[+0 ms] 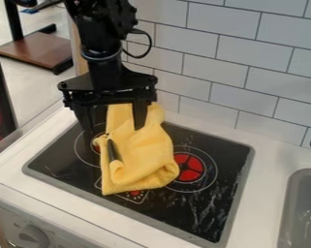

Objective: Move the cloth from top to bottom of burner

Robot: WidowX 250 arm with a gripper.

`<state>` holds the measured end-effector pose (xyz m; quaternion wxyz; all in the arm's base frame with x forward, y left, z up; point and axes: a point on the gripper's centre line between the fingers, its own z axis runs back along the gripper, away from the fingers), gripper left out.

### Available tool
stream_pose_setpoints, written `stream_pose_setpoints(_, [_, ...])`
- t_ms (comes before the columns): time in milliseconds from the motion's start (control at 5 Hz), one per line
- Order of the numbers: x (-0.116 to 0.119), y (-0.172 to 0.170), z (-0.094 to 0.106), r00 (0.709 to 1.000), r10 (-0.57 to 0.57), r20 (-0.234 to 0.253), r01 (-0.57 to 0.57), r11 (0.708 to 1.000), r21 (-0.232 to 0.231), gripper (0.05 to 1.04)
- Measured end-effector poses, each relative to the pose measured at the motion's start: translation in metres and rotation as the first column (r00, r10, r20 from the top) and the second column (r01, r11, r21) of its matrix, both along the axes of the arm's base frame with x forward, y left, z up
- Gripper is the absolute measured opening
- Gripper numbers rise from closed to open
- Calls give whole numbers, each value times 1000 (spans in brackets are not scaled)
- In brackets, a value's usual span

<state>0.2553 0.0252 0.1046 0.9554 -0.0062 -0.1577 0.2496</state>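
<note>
Closest to the camera, a control knob (33,236) sits on the stove's front panel, below the black stovetop (203,213). Bunched and folded, the yellow cloth (141,160) lies over the stovetop's left-middle part, from its back towards its front, just beside the red burner (189,167). Above the cloth's rear end hangs the gripper (114,130), its fingers wide apart, with fabric between them but seemingly no grip on it; that placing would suit closing on the raised folds, then drawing them towards the front. A slim dark piece (112,150) shows against the cloth, too unclear to name, and might snag or drag along. The tiled wall (222,53) limits room behind; the sink (306,208), set in the tabletop (271,155) at right, seems out of the way.
</note>
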Motion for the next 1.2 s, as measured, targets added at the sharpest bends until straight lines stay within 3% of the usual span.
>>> stream_pose_setpoints(400, [0, -7, -21, 998, -2, -65, 3, 1000, 4, 999])
stream_pose_setpoints(800, [24, -13, -51, 992, 46, -118, -44, 999, 18, 999])
stream_pose_setpoints(1000, [36, -18, -62, 992, 41, -118, -37, 999, 31, 999])
stream_pose_setpoints(1200, [42, -21, -73, 991, 51, -124, -50, 999, 12, 999])
